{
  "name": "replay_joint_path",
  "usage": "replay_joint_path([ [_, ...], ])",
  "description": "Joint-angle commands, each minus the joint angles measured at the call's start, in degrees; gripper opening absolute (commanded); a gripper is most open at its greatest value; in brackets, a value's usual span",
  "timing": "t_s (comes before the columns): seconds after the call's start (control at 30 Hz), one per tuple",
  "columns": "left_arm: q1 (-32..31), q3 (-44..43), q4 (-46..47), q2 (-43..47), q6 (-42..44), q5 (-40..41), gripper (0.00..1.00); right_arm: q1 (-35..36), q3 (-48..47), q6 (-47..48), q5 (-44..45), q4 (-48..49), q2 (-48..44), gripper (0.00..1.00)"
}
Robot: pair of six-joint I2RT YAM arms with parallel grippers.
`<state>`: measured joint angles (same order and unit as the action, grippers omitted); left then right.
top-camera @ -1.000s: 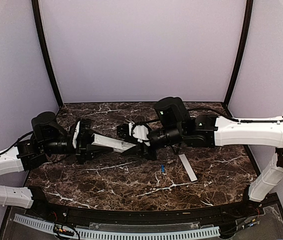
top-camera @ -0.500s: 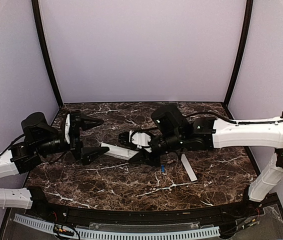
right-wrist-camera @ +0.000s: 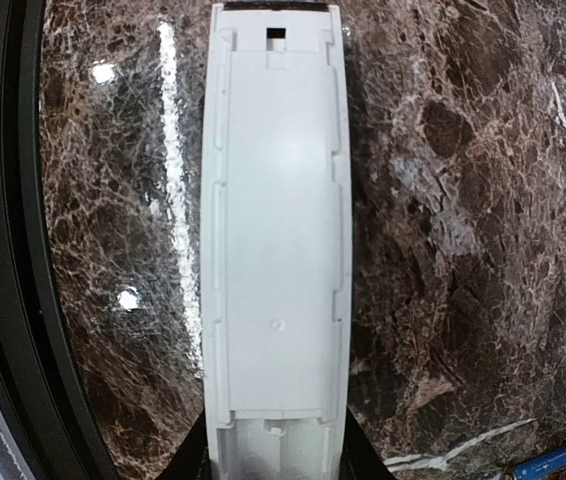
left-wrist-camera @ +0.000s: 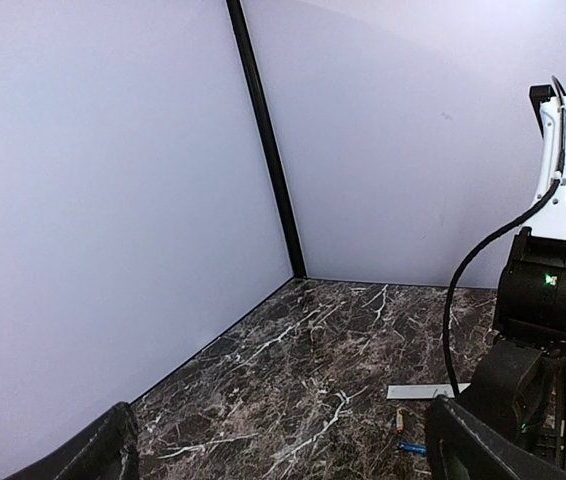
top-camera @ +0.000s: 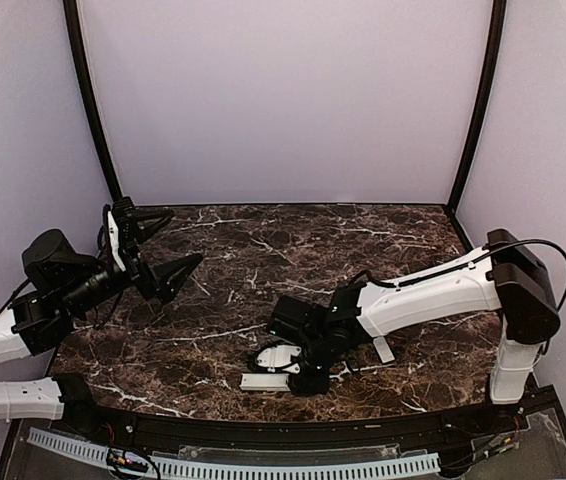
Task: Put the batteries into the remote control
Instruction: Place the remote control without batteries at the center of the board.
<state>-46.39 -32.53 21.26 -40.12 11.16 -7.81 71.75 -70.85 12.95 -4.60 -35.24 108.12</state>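
The white remote control (right-wrist-camera: 275, 230) lies lengthwise in the right wrist view, its open battery bay facing up and empty. My right gripper (right-wrist-camera: 275, 465) is shut on its near end, one finger on each long side. From above, the remote control (top-camera: 261, 381) sits low by the table's front edge, with my right gripper (top-camera: 289, 371) over it. One blue battery (right-wrist-camera: 548, 462) lies on the marble to the right; it shows as the blue battery (left-wrist-camera: 411, 447) in the left wrist view. My left gripper (top-camera: 185, 235) hangs open and empty at the far left, and shows again as the left gripper (left-wrist-camera: 281, 430).
A flat grey-white cover strip (left-wrist-camera: 423, 391) lies on the marble near the right arm, partly under it as the cover strip (top-camera: 384, 350) from above. A small orange-tinted cylinder (left-wrist-camera: 399, 420) rests beside the blue battery. The black front rim (right-wrist-camera: 3, 250) runs close along the remote.
My left gripper let go of the remote, opened wide and drew back up to the left. My right arm carried the remote from mid-table down toward the front edge.
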Motion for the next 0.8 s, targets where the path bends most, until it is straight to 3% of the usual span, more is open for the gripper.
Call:
replay_joint_path([
  [0.0,0.07,-0.42,-0.94,0.36,0.16,3.01,0.99,0.67,-2.64,-1.09,0.18,-2.04,1.13,0.20],
  [0.37,0.07,-0.60,-1.59,-0.11,0.56,2.91,0.99,0.67,-4.34,0.73,1.41,-4.83,3.90,0.41],
  [0.6,0.07,-0.56,-1.83,-0.37,0.86,3.14,0.99,0.62,-7.72,2.30,2.98,-7.51,3.67,0.44],
  [0.77,0.07,-0.44,-1.64,-1.23,1.00,3.81,0.99,0.66,-9.29,3.87,0.83,-9.69,-2.22,0.46],
])
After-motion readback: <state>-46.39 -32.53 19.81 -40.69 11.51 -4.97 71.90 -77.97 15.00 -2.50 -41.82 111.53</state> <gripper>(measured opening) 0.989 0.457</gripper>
